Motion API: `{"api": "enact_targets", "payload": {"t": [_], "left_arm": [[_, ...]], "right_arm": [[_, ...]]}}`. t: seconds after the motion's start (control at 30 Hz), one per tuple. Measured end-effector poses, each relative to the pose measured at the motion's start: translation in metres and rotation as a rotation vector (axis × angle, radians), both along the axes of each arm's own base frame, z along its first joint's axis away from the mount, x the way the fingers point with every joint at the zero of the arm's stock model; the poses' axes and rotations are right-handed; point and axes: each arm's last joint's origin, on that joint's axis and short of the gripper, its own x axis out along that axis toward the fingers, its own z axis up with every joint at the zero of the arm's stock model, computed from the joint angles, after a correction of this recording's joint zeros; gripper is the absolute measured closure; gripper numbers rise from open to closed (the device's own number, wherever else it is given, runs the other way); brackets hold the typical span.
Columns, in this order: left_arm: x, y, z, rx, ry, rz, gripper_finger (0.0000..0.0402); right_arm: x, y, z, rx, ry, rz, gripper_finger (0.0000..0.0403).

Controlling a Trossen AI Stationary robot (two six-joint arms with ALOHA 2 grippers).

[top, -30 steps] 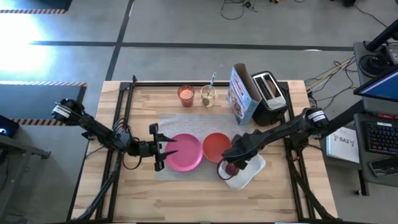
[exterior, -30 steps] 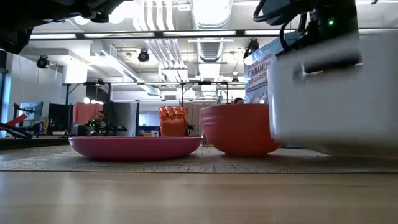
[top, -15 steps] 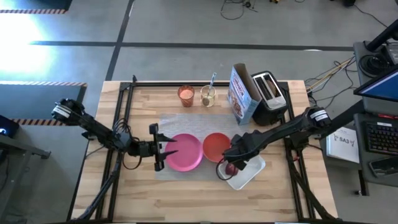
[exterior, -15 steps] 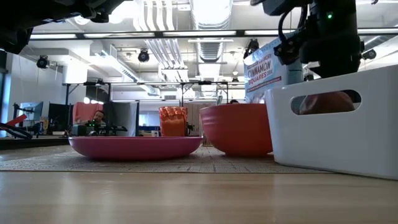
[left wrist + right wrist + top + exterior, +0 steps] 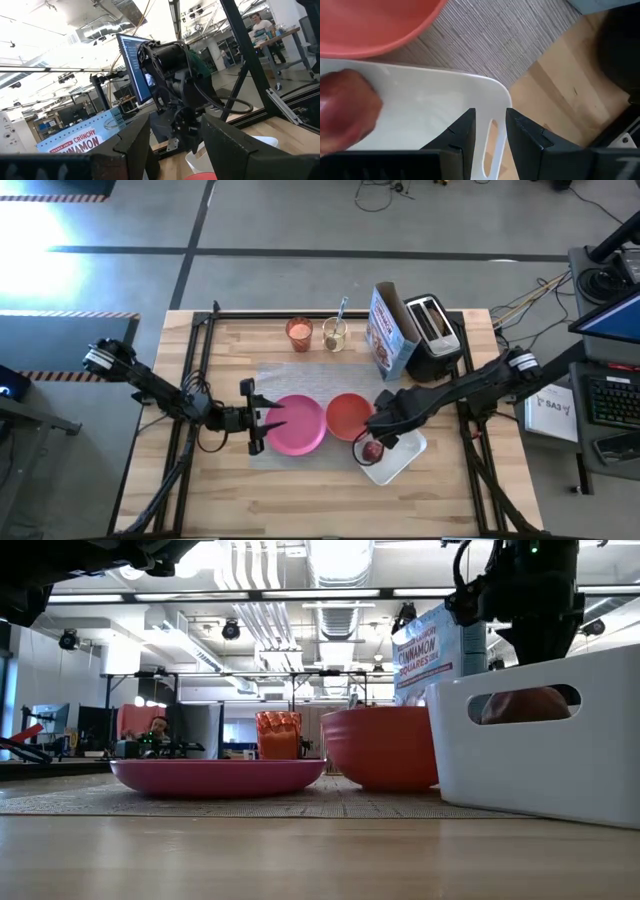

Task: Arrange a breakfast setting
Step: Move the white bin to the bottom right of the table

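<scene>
A red apple [image 5: 372,450] [image 5: 345,112] lies in a white bin [image 5: 402,460] [image 5: 540,740] on the right. My right gripper [image 5: 373,441] [image 5: 490,112] points down over the bin's end wall, its fingers a little apart. Beside the bin, the orange-red bowl [image 5: 347,415] [image 5: 385,745] and the pink plate [image 5: 297,425] [image 5: 218,777] rest on the grey mat [image 5: 272,380] [image 5: 485,40]. My left gripper [image 5: 262,418] [image 5: 175,122] hangs open at the plate's left rim, holding nothing. The orange cup [image 5: 299,332] stands behind the mat. My right gripper has one finger [image 5: 460,135] on each side of the line of the bin's end wall, over its handle slot [image 5: 490,145], coming from above. I cannot tell whether the fingers touch the wall. The bin stands flat on the table.
A cereal box [image 5: 388,330] and a black toaster [image 5: 432,325] stand at the back right. A clear glass with a utensil in it [image 5: 335,332] stands beside the cup. Bare wood lies along the near edge [image 5: 300,500].
The white bin, which stood raised and close before the low camera a second ago, has come down flat on the table. My right gripper has risen a little above it. The apple stays in the bin.
</scene>
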Motion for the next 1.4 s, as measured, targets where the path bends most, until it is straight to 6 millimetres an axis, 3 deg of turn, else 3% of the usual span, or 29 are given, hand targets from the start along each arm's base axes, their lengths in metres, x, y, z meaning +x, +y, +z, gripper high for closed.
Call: {"api": "enact_targets", "payload": {"t": [0.47,0.87,1.1,1.4], "left_arm": [[0.000,0.000,0.000,0.000,0.000,0.000,0.0239],[0.000,0.000,0.000,0.000,0.000,0.002,0.0239],[0.000,0.000,0.000,0.000,0.000,0.001,0.0239],[0.000,0.000,0.000,0.000,0.000,0.001,0.0239]], "right_arm": [[-0.014,-0.005,-0.031,-0.002,0.118,-0.038,0.0305],[0.004,-0.001,-0.004,0.003,0.007,0.072,0.0305],[0.003,-0.002,-0.003,-0.037,0.038,0.250,0.0305],[0.002,-0.012,-0.005,-0.069,0.082,0.276,0.0305]]}}
